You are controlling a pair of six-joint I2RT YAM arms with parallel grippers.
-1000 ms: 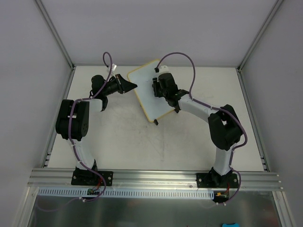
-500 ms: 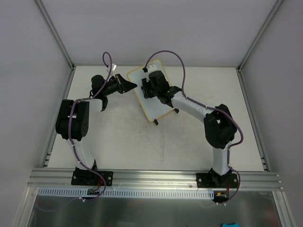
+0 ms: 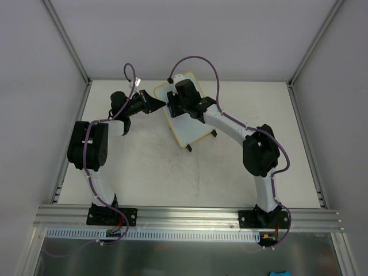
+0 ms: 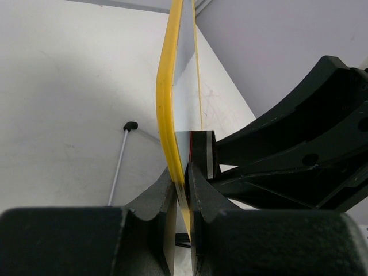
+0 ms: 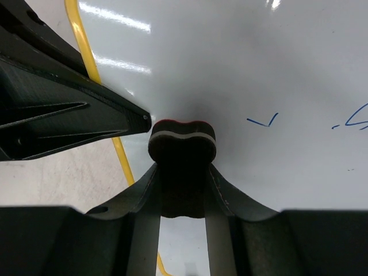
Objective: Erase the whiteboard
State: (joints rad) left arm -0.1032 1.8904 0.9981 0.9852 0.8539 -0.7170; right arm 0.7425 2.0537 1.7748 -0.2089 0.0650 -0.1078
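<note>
Yellow-framed whiteboard at upper centre, over the tabletop. Left gripper pinches its edge, and right gripper squeezes the eraser against the board, near blue marks.

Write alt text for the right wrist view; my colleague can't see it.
The right gripper holds a dark eraser against the whiteboard, close to its yellow frame on the left. Short blue pen marks sit to the eraser's right, and the left gripper grips the frame at left.
</note>
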